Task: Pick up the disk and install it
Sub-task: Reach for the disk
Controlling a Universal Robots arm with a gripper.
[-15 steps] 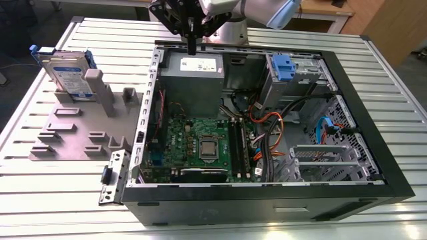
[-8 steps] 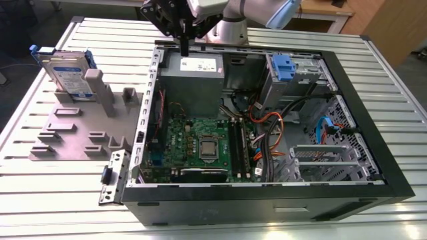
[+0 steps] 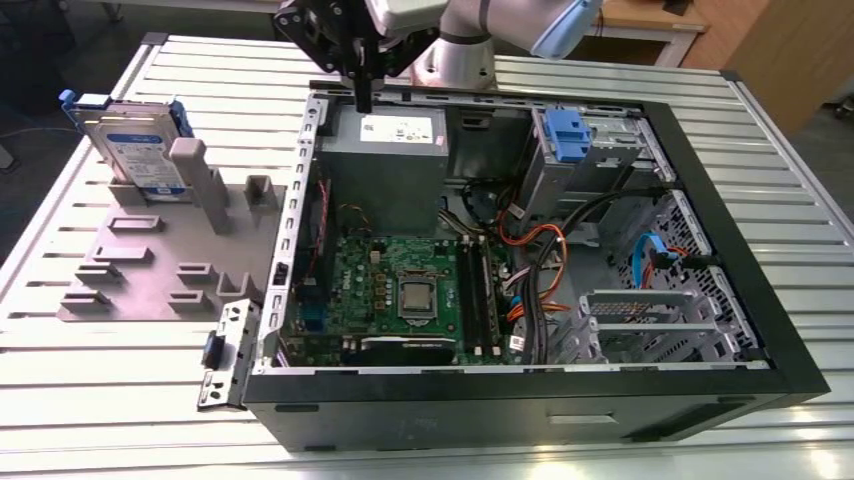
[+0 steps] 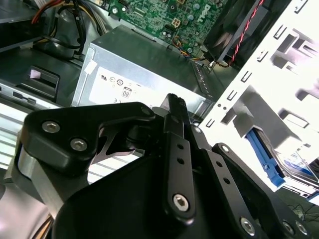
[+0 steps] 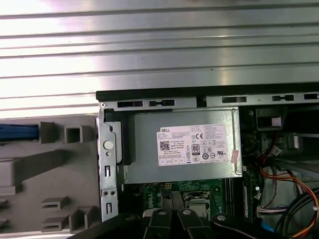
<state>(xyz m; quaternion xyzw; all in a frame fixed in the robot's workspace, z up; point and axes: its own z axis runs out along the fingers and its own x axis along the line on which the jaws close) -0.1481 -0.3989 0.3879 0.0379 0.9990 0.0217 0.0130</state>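
The disk (image 3: 134,150), a silver-grey drive with a white-and-blue label in a blue carrier, stands on edge in the grey slotted holder (image 3: 174,250) at the exterior view's left. Its blue edge also shows in both wrist views (image 5: 17,132) (image 4: 266,159). My gripper (image 3: 362,100) hangs over the back edge of the open computer case (image 3: 534,400), just above the grey power supply (image 3: 384,150), to the right of the disk and apart from it. In the second wrist view the gripper (image 4: 174,104) has its black fingers pressed together, shut on nothing.
Inside the case lie a green motherboard (image 3: 400,290), orange and black cables (image 3: 547,250) and metal drive cages (image 3: 654,320). Another blue-tabbed carrier (image 3: 567,135) sits in the bay at the back right. The ribbed metal table (image 3: 107,390) surrounds the case.
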